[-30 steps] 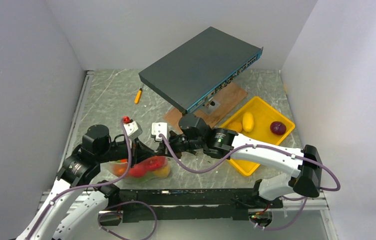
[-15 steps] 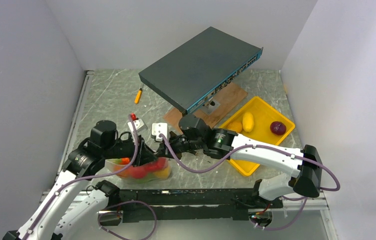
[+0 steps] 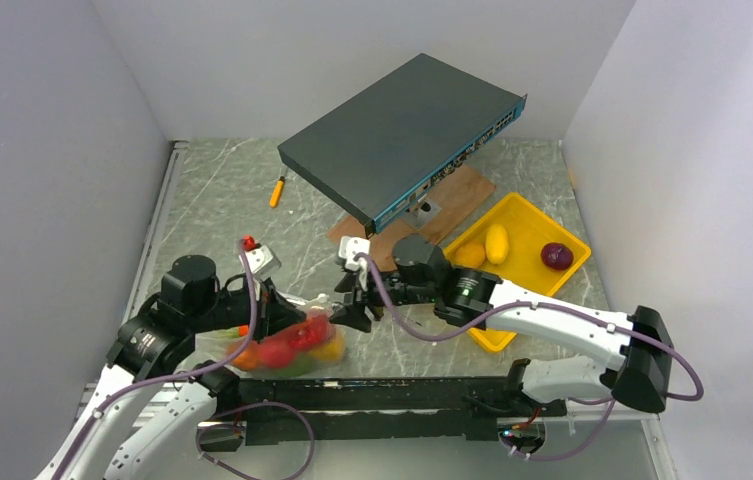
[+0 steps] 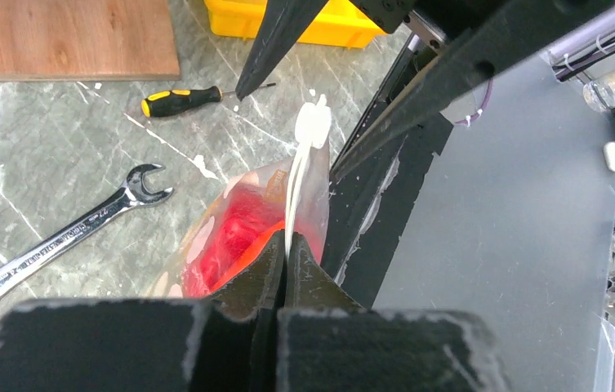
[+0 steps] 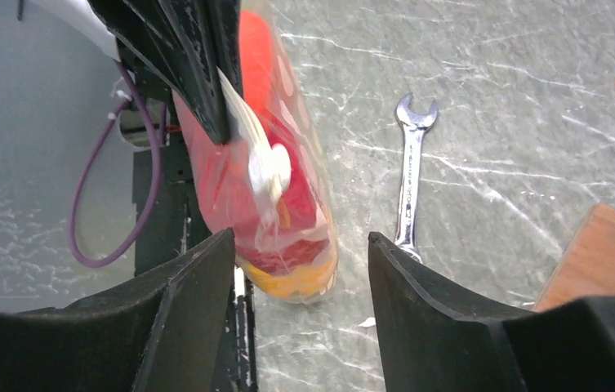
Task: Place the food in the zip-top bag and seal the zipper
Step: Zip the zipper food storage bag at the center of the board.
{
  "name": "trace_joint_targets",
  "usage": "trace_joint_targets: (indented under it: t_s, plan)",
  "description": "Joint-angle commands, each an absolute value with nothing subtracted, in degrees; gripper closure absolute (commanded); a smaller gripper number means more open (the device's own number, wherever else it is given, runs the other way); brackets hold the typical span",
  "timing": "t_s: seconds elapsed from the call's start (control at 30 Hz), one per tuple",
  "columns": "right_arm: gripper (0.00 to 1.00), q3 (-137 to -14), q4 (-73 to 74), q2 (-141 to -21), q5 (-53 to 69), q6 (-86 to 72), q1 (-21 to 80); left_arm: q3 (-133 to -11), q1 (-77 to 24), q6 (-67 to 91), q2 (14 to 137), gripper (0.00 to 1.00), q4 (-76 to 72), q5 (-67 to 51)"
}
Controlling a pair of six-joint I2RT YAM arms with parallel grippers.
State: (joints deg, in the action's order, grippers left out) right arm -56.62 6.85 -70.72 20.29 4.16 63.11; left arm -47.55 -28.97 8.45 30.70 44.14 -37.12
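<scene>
The zip-top bag holds red, yellow and orange food and hangs tilted near the table's front edge. My left gripper is shut on the whitish zipper at the bag's mouth; in the top view it is at the bag's upper edge. My right gripper stands open just right of the bag, touching nothing; in the top view it is beside the bag's right end. Two yellow potatoes and a purple onion lie in the yellow tray.
A dark network switch leans over a wooden board at the back. A silver wrench and a yellow-handled screwdriver lie on the marble behind the bag. An orange-handled screwdriver lies at the back left.
My right gripper has opened, let go of the bag and drawn back to the right. My left gripper opened briefly, then shut on the zipper strip again, and the bag now hangs tilted.
</scene>
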Motion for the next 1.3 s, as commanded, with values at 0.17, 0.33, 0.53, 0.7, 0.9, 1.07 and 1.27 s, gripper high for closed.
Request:
trace_joint_targets:
  t_s: [0.17,0.33,0.53,0.7,0.9,1.07,1.27]
  plan:
    - [0.39,-49.9,-15.4,-67.8,34.2,-7.8,60.7,-46.1,-29.2,12.1,28.1,1.00,38.9,-36.6]
    - [0.58,-50.7,-20.4,-71.9,40.0,-12.4,59.6,-45.7,-29.1,13.1,27.1,1.00,38.7,-36.3]
    - [0.67,-49.0,-23.5,-72.9,41.5,-13.8,59.4,-45.7,-29.2,13.0,25.0,1.00,37.9,-37.7]
    - [0.62,-49.3,-24.1,-74.2,41.7,-14.6,59.3,-45.6,-29.2,12.9,24.0,1.00,36.3,-39.0]
    - [1.00,-50.7,-25.4,-76.5,44.4,-15.1,59.3,-46.0,-29.1,13.2,24.4,1.00,36.0,-39.9]
    - [1.00,-49.5,-27.8,-76.5,42.1,-17.4,59.2,-48.8,-29.2,15.0,25.4,0.72,36.1,-38.2]
    - [1.00,-49.4,-30.0,-77.1,46.0,-18.9,59.1,-51.2,-29.1,15.4,28.6,0.49,32.6,-40.1]
